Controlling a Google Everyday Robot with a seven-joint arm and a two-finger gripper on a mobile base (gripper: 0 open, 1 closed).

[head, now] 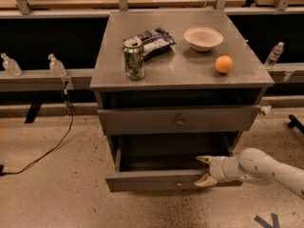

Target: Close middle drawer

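Observation:
The middle drawer [156,180] is the grey drawer pulled part way out of the grey cabinet [180,70], below the taller top drawer front [179,120]. Its low front panel has a small round knob [179,184] at the centre, and its tray looks empty. My gripper [205,170] is at the right end of that front panel, on a white arm coming in from the right. It is open: one fingertip [204,159] is above the tray's edge and the other [206,180] is in front of the panel. It holds nothing.
On the cabinet top stand a green can [134,58], a dark snack bag [153,39], a white bowl [203,38] and an orange [223,64]. A water bottle and two pump bottles [56,65] sit on the rail behind. A black cable [47,151] runs over the floor at left.

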